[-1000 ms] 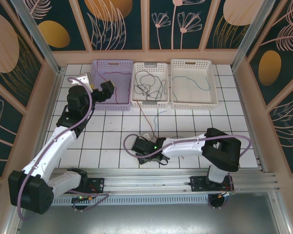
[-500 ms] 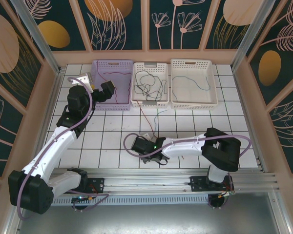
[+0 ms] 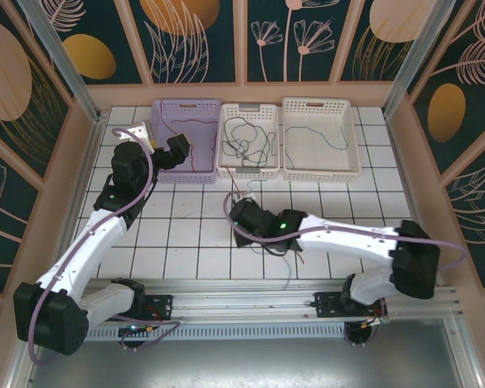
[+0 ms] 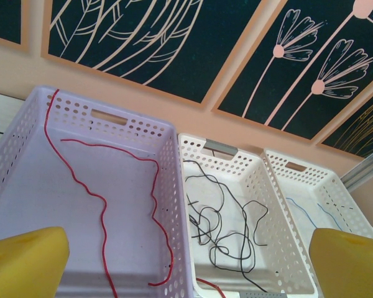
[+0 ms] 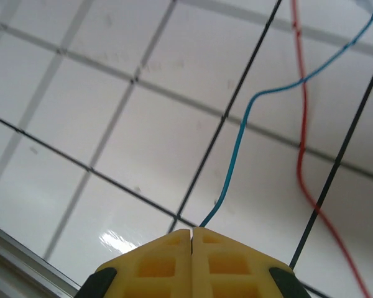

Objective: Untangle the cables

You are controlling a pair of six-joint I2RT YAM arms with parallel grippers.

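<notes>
Nearest the arm bases, the right gripper (image 5: 191, 247) is low over the white tiled table (image 5: 81, 124), its yellow fingers pressed together with a thin blue cable (image 5: 236, 146) pinched partway along in the seam between them. From there the blue cable lies away across the tiles in a gentle bend. It crosses a red cable (image 5: 301, 112), which lies beside it on the table. From above, the red one seems to lead back toward the front rim of the middle basket (image 3: 248, 168), though it is too fine there to be sure.

Farther off on the left side, the left gripper (image 4: 189, 264) hangs over the near end of the purple basket (image 4: 137, 127), its two yellow fingertips (image 4: 28, 261) spread wide apart and holding nothing.

Three baskets stand touching in a row along the far edge. The purple one holds two more red cables (image 4: 102, 211) in loose curves on its floor. The middle white basket holds dark cables (image 4: 200, 225) knotted in a tangle. The right-hand white basket (image 4: 298, 171) holds a second blue cable (image 4: 298, 208), lying by itself.
</notes>
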